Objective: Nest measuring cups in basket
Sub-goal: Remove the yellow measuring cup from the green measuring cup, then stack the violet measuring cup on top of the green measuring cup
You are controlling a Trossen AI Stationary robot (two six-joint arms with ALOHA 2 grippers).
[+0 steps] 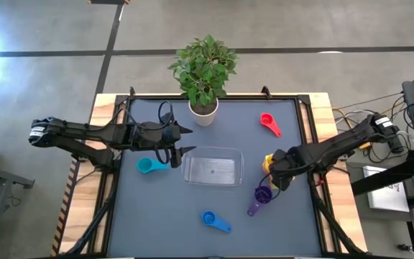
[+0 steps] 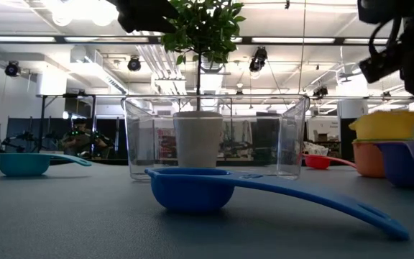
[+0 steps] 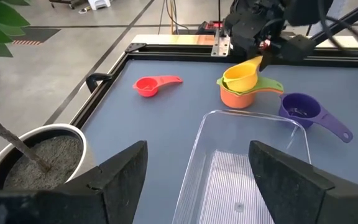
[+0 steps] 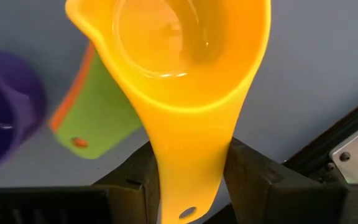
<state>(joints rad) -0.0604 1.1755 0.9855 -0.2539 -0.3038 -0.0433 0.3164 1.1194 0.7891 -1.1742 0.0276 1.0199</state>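
While its two dark fingers pinch the flat, glossy handle of the yellow cup (image 4: 179, 74) from either side, the right gripper (image 1: 274, 171) sits at the right side of the table, just right of the basket (image 1: 214, 170). That smooth round yellow scoop rests atop an orange cup (image 3: 236, 98); a green handle (image 4: 98, 121) with a small hole pokes out beside the orange one, so a green cup seems to lie in the same stack, though its bowl is hidden. Just beside this pile, toward the front edge, lies the purple cup (image 1: 262, 196), a deeper bowl with a short flat handle.

Across the table, the left gripper (image 1: 185, 139) hovers with its fingers spread apart and nothing between them, close to the basket's left end. The basket is a clear, shallow rectangular tray with rounded corners and a finely ribbed floor, standing on the matte blue-grey table (image 1: 157, 216) near its centre. A teal cup (image 1: 149, 165) sits just left of the basket, under the left arm. A blue cup (image 1: 214, 220), with a long tapering handle, lies toward the front edge, and a red cup (image 1: 269, 123) lies well apart at the far right. Behind the basket stands a white pot (image 1: 203, 112) of gritty soil holding a leafy green plant (image 1: 204, 66).
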